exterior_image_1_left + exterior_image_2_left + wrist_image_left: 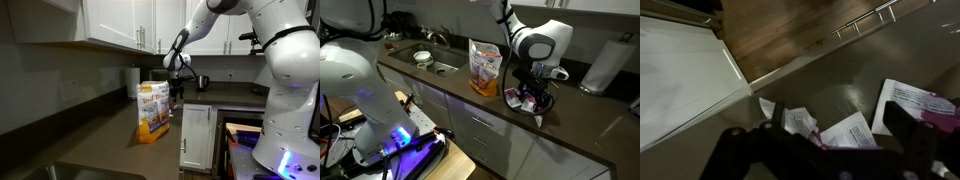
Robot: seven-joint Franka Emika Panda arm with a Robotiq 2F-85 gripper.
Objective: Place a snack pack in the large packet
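Observation:
The large packet (152,110) stands upright on the dark counter, yellow-orange with a white top; it also shows in an exterior view (485,64). Several small white snack packs with pink edges (523,100) lie on the counter near its front edge, beside the packet. In the wrist view one snack pack (852,130) lies between the fingers, another (798,122) by the left finger, and a third (922,105) at the right. My gripper (840,125) is open, low over these packs; it shows in both exterior views (533,96) (178,86). It holds nothing.
A sink (440,67) with a bowl (422,57) lies beyond the packet. A paper towel roll (610,62) and a kettle (202,82) stand on the counter. Upper cabinets (130,25) hang above. The counter edge (790,72) and the floor are close to the packs.

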